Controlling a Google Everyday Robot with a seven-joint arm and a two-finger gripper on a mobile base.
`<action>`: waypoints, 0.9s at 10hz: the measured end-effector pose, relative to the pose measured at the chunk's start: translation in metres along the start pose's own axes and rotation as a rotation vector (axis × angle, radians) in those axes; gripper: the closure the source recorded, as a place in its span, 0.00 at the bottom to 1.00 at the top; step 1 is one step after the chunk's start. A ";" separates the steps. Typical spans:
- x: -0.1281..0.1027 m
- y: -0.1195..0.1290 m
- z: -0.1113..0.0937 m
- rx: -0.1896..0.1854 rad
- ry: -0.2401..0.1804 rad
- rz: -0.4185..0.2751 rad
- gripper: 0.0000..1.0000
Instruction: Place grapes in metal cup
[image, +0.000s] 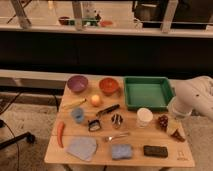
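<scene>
The wooden table (54, 156) with the green plastic tray (148, 105) carries two bowls, a purple bowl (77, 83) and an orange bowl (109, 85). There are three cups: a white cup (144, 117), a small blue cup (77, 115) and a shiny metal cup (116, 120). One bunch of dark grapes (163, 122), one round orange fruit (96, 100), one red chili pepper (60, 133), one blue sponge (121, 151). One gripper (176, 134) hangs just in front of the tray's right corner.

Small wooden table (186, 152) on a speckled beige floor (30, 117). Behind its far edge there's a pale low ledge (30, 77), then a dark wall panel (110, 52). Above that, a lit shelf (125, 30) with angled metal posts (77, 12). Black chair base (20, 140) with a castor off the table's left edge. Light is dim and warm.
</scene>
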 end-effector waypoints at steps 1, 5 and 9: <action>0.000 0.000 0.000 0.002 -0.002 0.001 0.20; 0.029 -0.010 0.028 0.031 -0.051 0.029 0.20; 0.047 -0.009 0.048 0.009 -0.099 -0.011 0.20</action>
